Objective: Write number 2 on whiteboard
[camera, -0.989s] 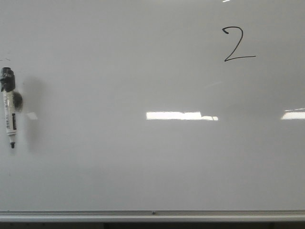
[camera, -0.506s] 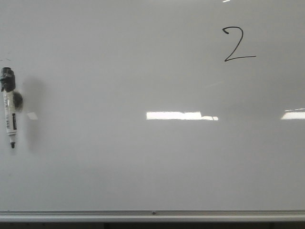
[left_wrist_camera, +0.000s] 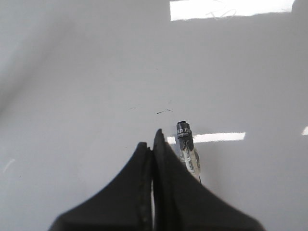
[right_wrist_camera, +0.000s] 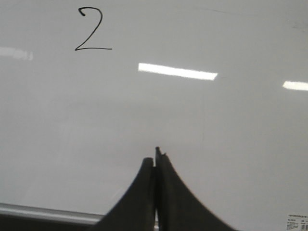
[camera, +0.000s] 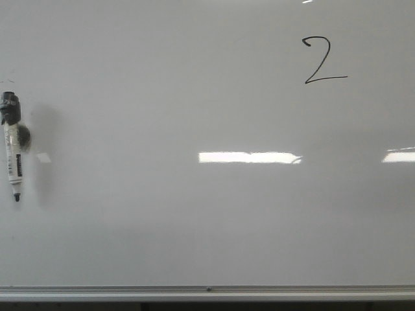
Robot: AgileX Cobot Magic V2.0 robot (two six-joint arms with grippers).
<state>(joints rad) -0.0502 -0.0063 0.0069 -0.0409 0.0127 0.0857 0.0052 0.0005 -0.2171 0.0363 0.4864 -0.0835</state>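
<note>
Our left gripper (left_wrist_camera: 153,144) shows its jaws pressed together with nothing between them; the marker (left_wrist_camera: 187,149) lies just beside and beyond them on the board, not in their hold. Our right gripper (right_wrist_camera: 155,161) is the same: jaws closed tight, empty, pointed at bare board.

Out from there, the number 2 (camera: 322,59) sits in the upper right of the whiteboard (camera: 207,214), complete from curled top to long flat base stroke. The marker stands upright at the far left edge of the board, well apart from the digit, tip down, apparently stuck to the surface.

We judge the writing step finished and the marker set aside, so the task looks essentially done. If anything is left, it calls only for both arms to draw clear without brushing the fresh ink; no further grasp seems needed.

The front view shows the digit and marker together and the silver rail (camera: 207,293) along the bottom, but neither arm. The left wrist view and the front view both show a few faint stray ink ticks (left_wrist_camera: 163,111) near the marker's cap. The right wrist view alone shows the digit with its closed jaws well apart from it, plus a small printed label (right_wrist_camera: 296,219) low at the board's corner, too small to read.
</note>
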